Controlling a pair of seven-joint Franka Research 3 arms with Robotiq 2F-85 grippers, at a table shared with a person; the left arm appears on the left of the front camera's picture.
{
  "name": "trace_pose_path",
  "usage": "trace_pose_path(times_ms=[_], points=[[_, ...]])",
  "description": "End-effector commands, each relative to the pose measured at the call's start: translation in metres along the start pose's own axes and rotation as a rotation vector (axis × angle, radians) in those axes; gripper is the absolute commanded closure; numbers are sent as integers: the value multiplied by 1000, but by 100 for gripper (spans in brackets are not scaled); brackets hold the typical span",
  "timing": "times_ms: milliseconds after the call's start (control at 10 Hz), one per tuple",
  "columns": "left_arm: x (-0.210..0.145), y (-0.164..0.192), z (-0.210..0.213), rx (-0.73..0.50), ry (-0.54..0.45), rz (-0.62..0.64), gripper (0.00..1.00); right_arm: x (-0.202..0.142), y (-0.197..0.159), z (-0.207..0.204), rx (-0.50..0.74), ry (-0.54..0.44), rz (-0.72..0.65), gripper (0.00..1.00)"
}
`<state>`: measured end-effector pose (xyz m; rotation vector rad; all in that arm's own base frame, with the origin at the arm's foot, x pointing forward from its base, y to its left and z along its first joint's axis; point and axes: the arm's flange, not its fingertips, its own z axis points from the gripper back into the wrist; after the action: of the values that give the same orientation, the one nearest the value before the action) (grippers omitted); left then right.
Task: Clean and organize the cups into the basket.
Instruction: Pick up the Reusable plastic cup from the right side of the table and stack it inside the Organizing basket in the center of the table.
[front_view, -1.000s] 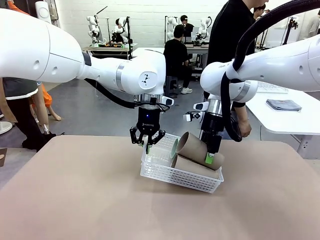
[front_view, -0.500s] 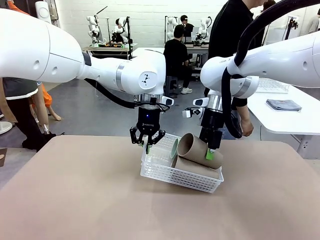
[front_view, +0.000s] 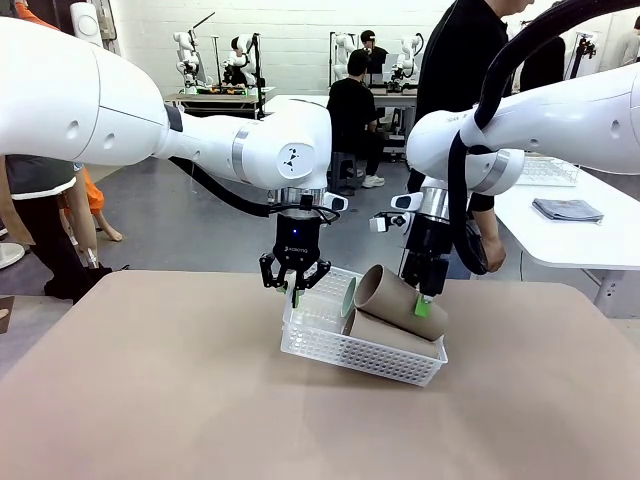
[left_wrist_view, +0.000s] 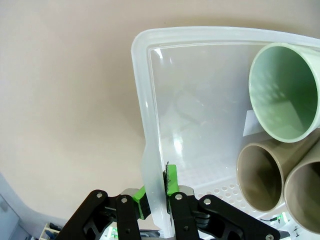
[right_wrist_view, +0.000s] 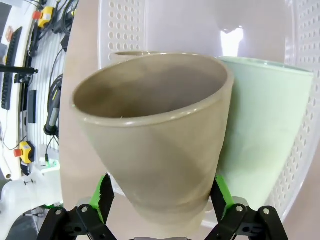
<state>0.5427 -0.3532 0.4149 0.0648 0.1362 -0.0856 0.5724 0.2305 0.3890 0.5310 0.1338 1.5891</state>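
The white mesh basket (front_view: 362, 357) is tipped, its left end lifted off the table by my left gripper (front_view: 295, 287), which is shut on the rim. In the left wrist view the green pads (left_wrist_view: 172, 181) pinch the basket wall (left_wrist_view: 150, 100). Inside lie the mint green cup (front_view: 347, 296) (left_wrist_view: 285, 90) and a tan cup (front_view: 392, 336) (left_wrist_view: 260, 175). A second tan cup (front_view: 396, 297) (right_wrist_view: 155, 140) rests on top of them. My right gripper (front_view: 424, 304) (right_wrist_view: 162, 197) straddles its narrow base, open, with small gaps at both pads.
The brown table (front_view: 150, 400) spreads wide to the left and in front of the basket. A person in black stands at the far edge behind my right arm, one hand (front_view: 490, 256) hanging near it. A white side table (front_view: 570, 235) is at the right.
My right gripper has risen a little along the top tan cup's base, while the cup stays lying in the basket. The left gripper and basket have not moved.
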Motion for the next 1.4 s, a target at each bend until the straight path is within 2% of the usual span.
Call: trace_pose_path(times_ms=[0, 200, 400, 500, 800, 1100, 1200, 1300], points=[[-1, 1, 1, 0, -1, 0, 100, -2, 1, 11, -31, -60, 16, 0], [-1, 1, 1, 0, -1, 0, 100, -9, 10, 38, -102, -150, 36, 0], [-1, 1, 1, 0, -1, 0, 100, -36, 36, 63, -146, -236, 60, 0], [-1, 1, 1, 0, -1, 0, 100, -63, 54, 82, -157, -328, 82, 0], [-1, 1, 1, 0, -1, 0, 100, -177, 115, 131, -186, -638, 154, 0], [-1, 1, 1, 0, -1, 0, 100, -258, 156, 130, -230, -800, 213, 0], [-1, 1, 1, 0, -1, 0, 100, -278, 165, 125, -237, -889, 124, 0], [-1, 1, 1, 0, -1, 0, 100, -297, 169, 121, -275, -908, -40, 0]])
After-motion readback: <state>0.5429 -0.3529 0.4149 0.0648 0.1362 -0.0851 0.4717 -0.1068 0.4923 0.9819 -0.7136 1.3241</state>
